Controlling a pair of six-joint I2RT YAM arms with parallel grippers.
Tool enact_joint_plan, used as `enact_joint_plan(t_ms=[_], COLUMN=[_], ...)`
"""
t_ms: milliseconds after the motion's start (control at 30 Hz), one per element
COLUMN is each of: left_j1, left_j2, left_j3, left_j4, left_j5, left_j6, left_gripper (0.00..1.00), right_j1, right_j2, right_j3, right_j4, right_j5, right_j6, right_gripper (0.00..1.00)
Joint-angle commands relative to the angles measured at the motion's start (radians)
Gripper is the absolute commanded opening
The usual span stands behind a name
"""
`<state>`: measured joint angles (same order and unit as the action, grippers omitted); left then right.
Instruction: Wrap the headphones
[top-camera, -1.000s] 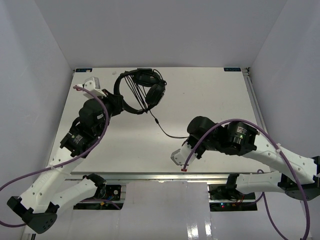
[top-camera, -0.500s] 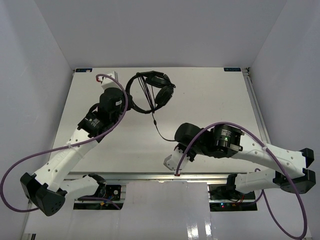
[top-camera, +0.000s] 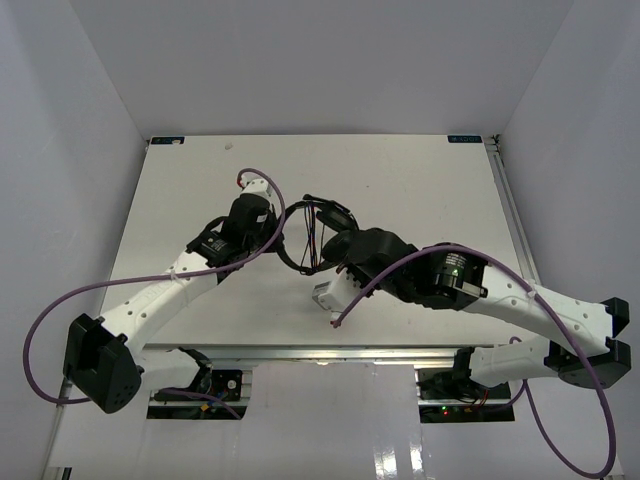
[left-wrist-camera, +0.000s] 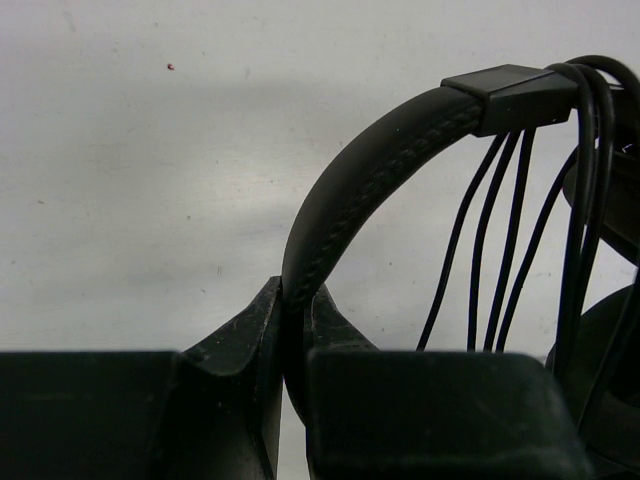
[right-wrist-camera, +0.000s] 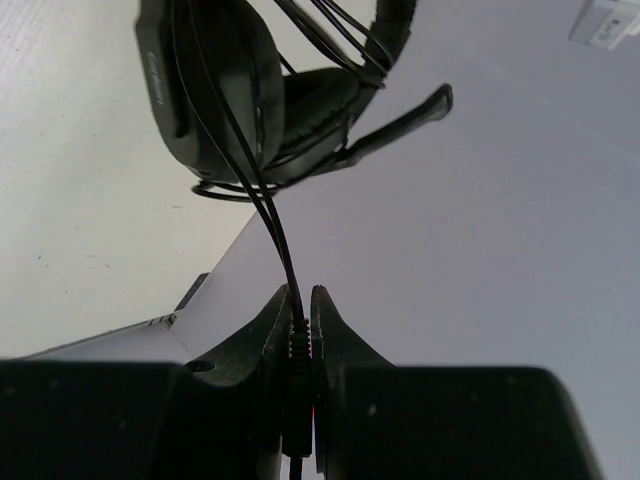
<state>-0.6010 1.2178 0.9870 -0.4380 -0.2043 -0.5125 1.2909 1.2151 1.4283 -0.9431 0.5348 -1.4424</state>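
The black headphones (top-camera: 318, 225) hang between my two grippers over the middle of the white table (top-camera: 440, 190). My left gripper (top-camera: 284, 240) is shut on the padded headband (left-wrist-camera: 370, 180), which arches up from between its jaws (left-wrist-camera: 298, 295). Several strands of the thin black cable (left-wrist-camera: 500, 230) run across the band. My right gripper (top-camera: 335, 250) is shut on the cable's plug (right-wrist-camera: 300, 350), right beside the headset. In the right wrist view an earcup (right-wrist-camera: 215, 80) and the boom mic (right-wrist-camera: 400, 120) hang just beyond the jaws (right-wrist-camera: 300, 295), and two cable strands (right-wrist-camera: 270, 220) lead to them.
Purple robot cables (top-camera: 60, 310) loop off both arms. The table's metal front rail (top-camera: 300, 352) lies near the arm bases. Grey walls enclose the table on three sides.
My left arm has carried the headphones from the back left toward the table's middle. My right arm has swung left and forward with the plug, closing right up to the headset.
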Motion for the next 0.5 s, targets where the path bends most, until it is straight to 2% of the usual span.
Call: enact_joint_plan(t_ms=[0, 167, 467], left_j1=[0.001, 0.001, 0.001], left_j2=[-0.033, -0.032, -0.004], left_j3=[-0.025, -0.027, -0.031], left_j4=[0.057, 0.049, 0.040], left_j5=[0.092, 0.092, 0.176], left_j6=[0.028, 0.047, 0.093], left_gripper=[0.00, 0.00, 0.00], right_j1=[-0.025, -0.027, -0.054], right_j2=[-0.026, -0.046, -0.019], right_j3=[0.043, 0.018, 0.050], right_j4=[0.082, 0.081, 0.104], right_j5=[0.034, 0.016, -0.034], right_j6=[-0.014, -0.021, 0.010], right_gripper=[0.08, 0.08, 0.08])
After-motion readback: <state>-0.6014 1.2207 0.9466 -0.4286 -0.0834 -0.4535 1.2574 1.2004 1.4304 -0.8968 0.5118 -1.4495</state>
